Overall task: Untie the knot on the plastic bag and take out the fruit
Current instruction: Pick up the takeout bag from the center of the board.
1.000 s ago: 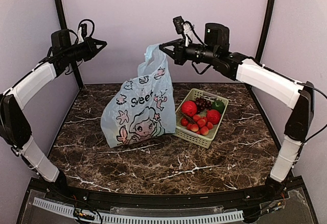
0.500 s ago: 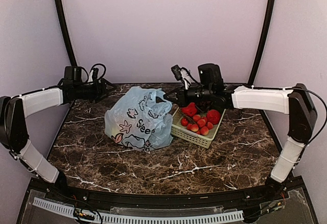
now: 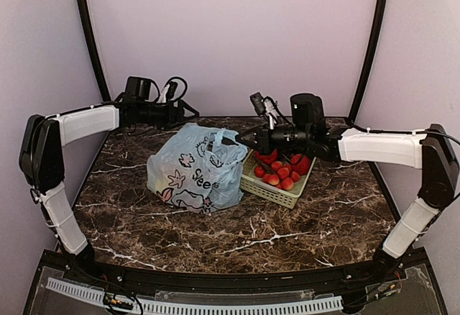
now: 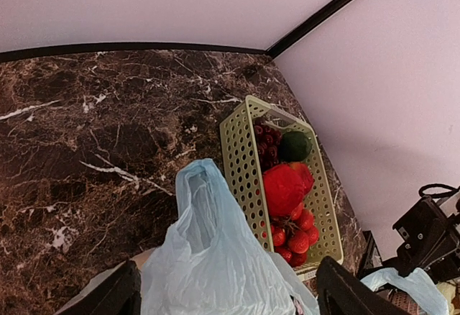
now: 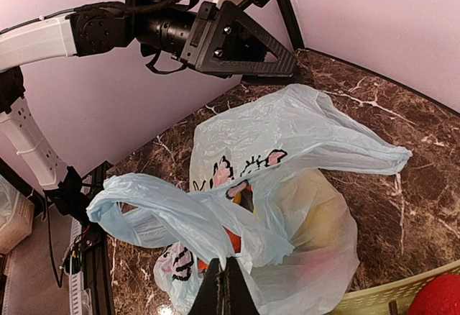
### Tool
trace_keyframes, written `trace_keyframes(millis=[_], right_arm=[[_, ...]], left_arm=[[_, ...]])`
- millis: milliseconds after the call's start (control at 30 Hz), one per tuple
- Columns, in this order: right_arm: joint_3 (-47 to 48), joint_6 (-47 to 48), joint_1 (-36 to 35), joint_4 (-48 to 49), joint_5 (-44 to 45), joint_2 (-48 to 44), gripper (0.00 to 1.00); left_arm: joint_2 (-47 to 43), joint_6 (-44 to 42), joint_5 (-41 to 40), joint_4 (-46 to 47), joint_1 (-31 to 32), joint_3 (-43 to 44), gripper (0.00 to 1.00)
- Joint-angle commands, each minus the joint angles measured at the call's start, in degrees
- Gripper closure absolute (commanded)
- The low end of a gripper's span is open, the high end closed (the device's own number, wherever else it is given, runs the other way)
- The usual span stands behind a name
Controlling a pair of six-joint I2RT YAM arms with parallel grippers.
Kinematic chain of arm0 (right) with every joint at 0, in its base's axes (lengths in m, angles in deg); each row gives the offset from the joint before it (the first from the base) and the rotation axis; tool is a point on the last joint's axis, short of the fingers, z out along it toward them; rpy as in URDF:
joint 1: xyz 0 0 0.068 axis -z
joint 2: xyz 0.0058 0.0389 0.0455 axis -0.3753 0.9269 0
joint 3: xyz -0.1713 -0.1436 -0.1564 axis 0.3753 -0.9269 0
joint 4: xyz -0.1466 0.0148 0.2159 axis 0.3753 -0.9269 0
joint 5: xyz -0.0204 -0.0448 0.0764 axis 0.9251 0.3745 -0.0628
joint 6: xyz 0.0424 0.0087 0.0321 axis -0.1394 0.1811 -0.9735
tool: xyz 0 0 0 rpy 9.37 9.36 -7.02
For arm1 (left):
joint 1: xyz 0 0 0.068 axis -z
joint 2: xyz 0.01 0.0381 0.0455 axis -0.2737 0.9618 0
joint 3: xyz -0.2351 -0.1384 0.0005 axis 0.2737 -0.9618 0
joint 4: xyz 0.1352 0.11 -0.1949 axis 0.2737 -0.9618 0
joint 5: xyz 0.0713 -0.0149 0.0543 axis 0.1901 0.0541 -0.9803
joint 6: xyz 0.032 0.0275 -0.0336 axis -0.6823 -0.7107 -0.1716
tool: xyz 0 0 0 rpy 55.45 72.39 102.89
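Our left gripper (image 3: 192, 111) has its jaws spread wide and grips nothing. In its own wrist view the two fingers (image 4: 108, 297) sit at the bottom corners, with the bag's pale film rising between them. It hangs low over the back of the table (image 3: 302, 221), just behind the bag (image 3: 192, 167); we cannot tell whether it touches the film. Our right gripper (image 3: 239, 138) is closed tight on one handle (image 5: 162, 203) of the bag, a twisted loop of blue film pinched at the fingertips on the side nearest the basket (image 3: 267, 190).

The only writing we can read is the black lettering on the bag's near face, roughly "Swee", with the rest lost in a fold. Around it are printed starfish, shells and part of a cartoon girl's face.

The bag lies slumped on the table left of centre, its right side against the basket. It is thin, light blue and translucent, and creased all over. In the right wrist view the second handle (image 5: 359, 149) lies free, stretched out flat and apart from the pinched one. Through the film we see fruit (image 5: 316, 211): a yellow mass in the belly of the bag and a patch of orange beside it. The pale green basket holds strawberries (image 4: 298, 239), dark grapes (image 4: 267, 142), large red fruits (image 4: 282, 189) and a dark green one (image 4: 295, 144).
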Motion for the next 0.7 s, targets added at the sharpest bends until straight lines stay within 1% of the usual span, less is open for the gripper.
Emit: trace_keyframes(millis=[0, 100, 233, 300, 333, 367, 400, 433, 467, 500, 567, 667], right_arm=[[-2.78, -1.33, -0.52, 2.94, 0.22, -2.16, 1.00], [-3.57, -1.74, -0.49, 3.35, 0.22, -2.92, 1.00], [-4.15, -2.36, -0.52, 3.74, 1.25, -3.15, 1.00], [-3.81, -3.10, -0.52, 3.36, 2.74, -3.00, 1.00], [-3.40, -3.45, -0.52, 2.83, 3.68, -2.84, 1.00], [-2.78, -3.76, -0.52, 2.01, 4.74, -2.71, 1.00], [-2.30, -3.96, -0.50, 1.51, 5.81, -2.56, 1.00], [-1.80, -4.10, -0.51, 1.19, 6.60, -2.39, 1.00], [-1.25, -4.18, -0.52, 1.00, 7.30, -2.19, 1.00], [-0.46, -4.20, -0.50, 0.76, 8.09, -1.95, 1.00], [1.39, -4.20, -0.37, 0.18, 8.95, -1.37, 1.00], [4.90, -4.00, -0.36, -0.29, 9.64, -0.02, 1.00]], left_arm=[[3.33, -6.24, -5.08, -8.14, 2.12, 5.74, 0.15], [6.53, -8.14, -7.46, -11.97, 2.73, 9.30, 0.13], [7.82, -8.28, -6.74, -12.76, 3.82, 9.71, 0.13], [7.74, -7.91, -4.87, -12.77, 4.29, 9.54, 0.25], [7.64, -7.60, -3.28, -12.63, 4.33, 9.40, 0.43], [7.10, -7.10, -1.98, -12.06, 4.42, 8.77, 0.52], [6.15, -6.83, -1.64, -11.70, 4.39, 8.32, 0.68], [5.66, -6.28, -1.22, -10.86, 4.37, 7.16, 0.82], [4.41, -6.07, -1.18, -10.53, 4.37, 5.97, 0.88], [3.82, -5.80, -1.34, -10.15, 4.32, 5.55, 0.96], [2.32, -5.65, -1.44, -10.03, 4.17, 4.90, 0.99], [-0.06, -5.22, -1.64, -9.37, 3.18, 5.10, 0.99]])
